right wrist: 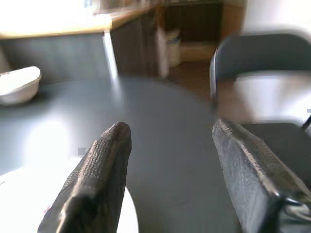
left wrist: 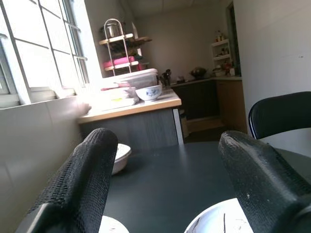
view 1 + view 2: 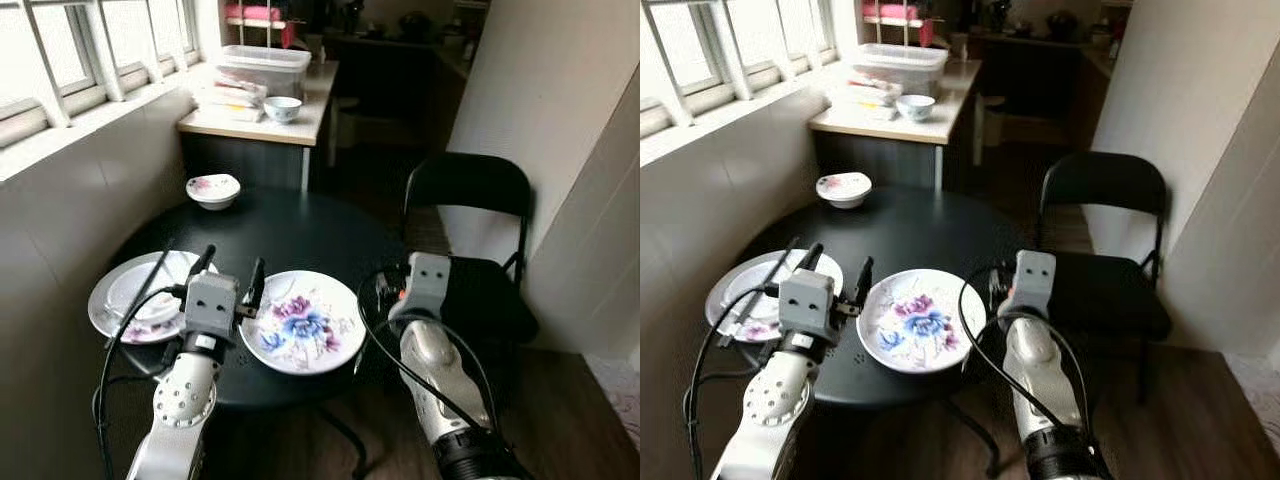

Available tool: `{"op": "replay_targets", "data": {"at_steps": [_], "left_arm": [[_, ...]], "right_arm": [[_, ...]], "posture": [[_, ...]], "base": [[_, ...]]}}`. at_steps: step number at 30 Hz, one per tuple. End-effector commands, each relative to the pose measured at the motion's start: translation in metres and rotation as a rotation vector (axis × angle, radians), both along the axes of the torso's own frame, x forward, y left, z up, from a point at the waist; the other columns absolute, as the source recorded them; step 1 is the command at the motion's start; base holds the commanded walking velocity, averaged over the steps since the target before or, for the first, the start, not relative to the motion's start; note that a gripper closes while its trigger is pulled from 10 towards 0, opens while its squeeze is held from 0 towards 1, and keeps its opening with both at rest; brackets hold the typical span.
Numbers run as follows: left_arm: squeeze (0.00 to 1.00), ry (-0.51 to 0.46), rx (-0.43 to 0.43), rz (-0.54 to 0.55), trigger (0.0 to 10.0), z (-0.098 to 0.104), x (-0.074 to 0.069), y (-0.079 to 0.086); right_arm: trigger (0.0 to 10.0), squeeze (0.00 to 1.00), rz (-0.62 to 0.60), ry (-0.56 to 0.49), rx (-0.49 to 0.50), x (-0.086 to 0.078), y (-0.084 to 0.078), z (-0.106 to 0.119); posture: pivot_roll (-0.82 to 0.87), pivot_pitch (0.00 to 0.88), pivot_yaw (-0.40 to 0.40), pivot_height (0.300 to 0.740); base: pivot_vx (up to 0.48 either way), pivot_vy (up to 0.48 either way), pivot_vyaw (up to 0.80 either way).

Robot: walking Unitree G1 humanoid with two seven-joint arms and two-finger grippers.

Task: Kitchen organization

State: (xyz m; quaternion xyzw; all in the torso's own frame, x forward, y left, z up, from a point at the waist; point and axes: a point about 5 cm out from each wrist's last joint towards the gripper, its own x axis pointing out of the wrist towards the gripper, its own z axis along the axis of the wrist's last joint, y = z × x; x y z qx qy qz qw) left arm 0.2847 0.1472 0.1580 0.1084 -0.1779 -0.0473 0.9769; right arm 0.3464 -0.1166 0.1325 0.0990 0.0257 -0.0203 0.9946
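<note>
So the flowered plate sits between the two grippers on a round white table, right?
Not quite: the table is black, not white, as the left eye view shows. The flowered plate does lie on it between the left gripper and the right gripper.

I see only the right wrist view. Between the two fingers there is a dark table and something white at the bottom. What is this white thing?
Observer: It is the flowered plate, white with blue and purple flowers. It lies at the near edge of the round black table.
Operator: Where is the right hand compared to it?
Observer: The right hand is open, beside the plate's right rim, holding nothing.
Operator: And the left hand?
Observer: The left hand is open too, above the gap between this plate and a second plate, which carries a smaller dish and chopsticks.
</note>
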Motion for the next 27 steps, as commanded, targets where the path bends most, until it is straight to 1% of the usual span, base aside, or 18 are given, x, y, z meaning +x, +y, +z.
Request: {"op": "replay_targets", "data": {"at_steps": [1, 2, 3, 4, 5, 6, 10, 12, 14, 22, 24, 27], "left_arm": [[0.0, 0.003, 0.004, -0.011, 10.0, 0.0, 0.0, -0.004], [0.0, 0.004, 0.004, -0.011, 10.0, 0.0, 0.0, -0.004], [0.0, 0.006, 0.005, -0.011, 10.0, -0.001, 0.0, -0.005], [0.0, 0.006, 0.005, -0.011, 10.0, -0.001, 0.0, -0.005], [0.0, 0.007, 0.007, -0.013, 10.0, -0.001, 0.001, -0.005], [0.0, 0.008, 0.008, -0.015, 10.0, -0.001, 0.001, -0.006], [0.0, 0.009, 0.01, -0.017, 10.0, -0.001, 0.001, -0.006], [0.0, 0.013, 0.013, -0.013, 10.0, -0.002, 0.001, -0.005], [0.0, 0.016, 0.015, -0.012, 10.0, -0.003, 0.001, -0.004], [0.0, 0.015, 0.019, -0.01, 10.0, -0.003, 0.002, -0.004], [0.0, 0.017, 0.019, -0.012, 10.0, -0.003, 0.002, -0.005], [0.0, 0.02, 0.022, -0.015, 10.0, -0.004, 0.002, -0.006]], "right_arm": [[10.0, 0.0, -0.03, 0.067, 0.072, 0.002, -0.011, -0.008], [10.0, 0.0, -0.021, 0.082, 0.087, 0.002, -0.01, -0.01], [10.0, 0.0, 0.01, 0.13, 0.137, 0.003, -0.007, -0.017], [10.0, 0.0, 0.01, 0.13, 0.137, 0.003, -0.007, -0.017], [10.0, 0.0, 0.034, 0.177, 0.2, 0.003, -0.005, -0.023], [10.0, 0.0, 0.042, 0.202, 0.232, 0.002, -0.004, -0.027], [10.0, 0.0, 0.04, 0.235, 0.246, 0.002, -0.005, -0.035], [10.0, 0.0, 0.083, 0.259, 0.247, 0.001, -0.002, -0.043], [10.0, 0.0, 0.099, 0.271, 0.25, 0.0, 0.0, -0.047], [10.0, 0.0, 0.178, 0.235, 0.283, 0.001, 0.009, -0.043], [10.0, 0.0, 0.187, 0.248, 0.287, 0.002, 0.01, -0.046], [10.0, 0.0, 0.179, 0.291, 0.339, 0.001, 0.008, -0.054]], "posture": [[0.06, 0.0, -0.032, 0.736], [0.05, 0.0, -0.031, 0.736], [0.05, 0.0, -0.03, 0.736], [0.05, 0.0, -0.03, 0.736], [0.05, 0.0, -0.03, 0.736], [0.05, 0.0, -0.029, 0.736], [0.06, 0.0, -0.029, 0.736], [0.06, 0.0, -0.027, 0.736], [0.06, 0.0, -0.028, 0.736], [0.06, 0.0, -0.026, 0.736], [0.06, 0.0, -0.026, 0.736], [0.06, 0.0, -0.024, 0.736]], "base": [[0.0, 0.0, 0.0], [0.0, 0.0, 0.0], [0.0, 0.0, 0.0], [0.0, 0.0, 0.0], [0.0, 0.0, 0.0], [0.0, 0.0, 0.0], [0.0, 0.0, 0.0], [0.0, 0.0, 0.0], [0.0, 0.0, 0.0], [0.0, 0.0, 0.0], [0.0, 0.0, 0.0], [0.0, 0.0, 0.0]]}}
